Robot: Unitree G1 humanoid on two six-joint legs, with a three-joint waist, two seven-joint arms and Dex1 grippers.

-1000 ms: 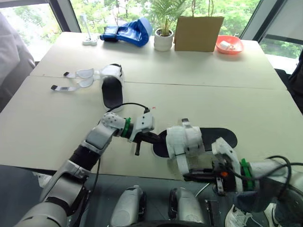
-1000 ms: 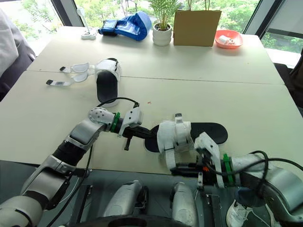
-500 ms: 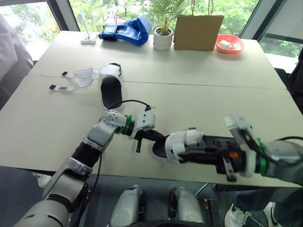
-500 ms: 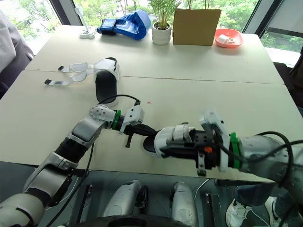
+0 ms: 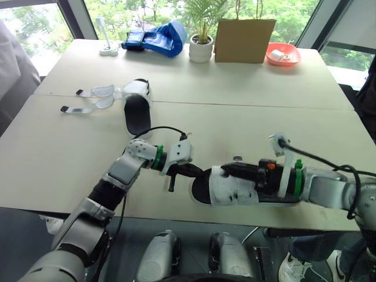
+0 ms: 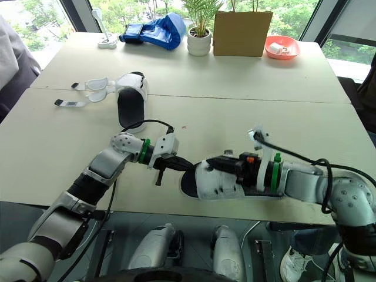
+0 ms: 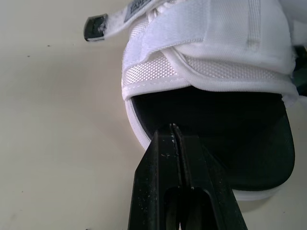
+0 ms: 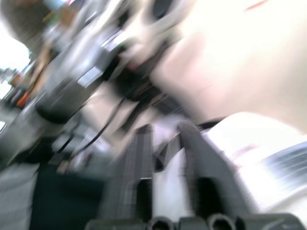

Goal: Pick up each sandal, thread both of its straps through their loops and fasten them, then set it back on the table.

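The near sandal (image 5: 235,189), white upper on a black sole, lies by the table's front edge with its toe towards my left arm. My left gripper (image 5: 197,172) is shut, its tips (image 7: 174,128) resting on the toe rim of the black footbed. One strap end with a black tab (image 7: 96,26) lies loose on the table beside the upper. My right gripper (image 5: 233,170) lies across the top of the white upper, and white strap material sits between its fingers (image 8: 139,158). A second sandal (image 5: 136,108) rests at the far left, both straps (image 5: 94,98) spread open.
Along the far edge stand a blue bag (image 5: 158,40), a potted plant (image 5: 201,50), a brown paper bag (image 5: 244,41) and a red bowl (image 5: 284,54). A person's sleeve (image 5: 12,70) shows at the left. The table's front edge (image 5: 147,212) runs just below the near sandal.
My right arm swung up from near the table edge and laid the white strap over the sandal's upper. The left gripper stayed at the toe.
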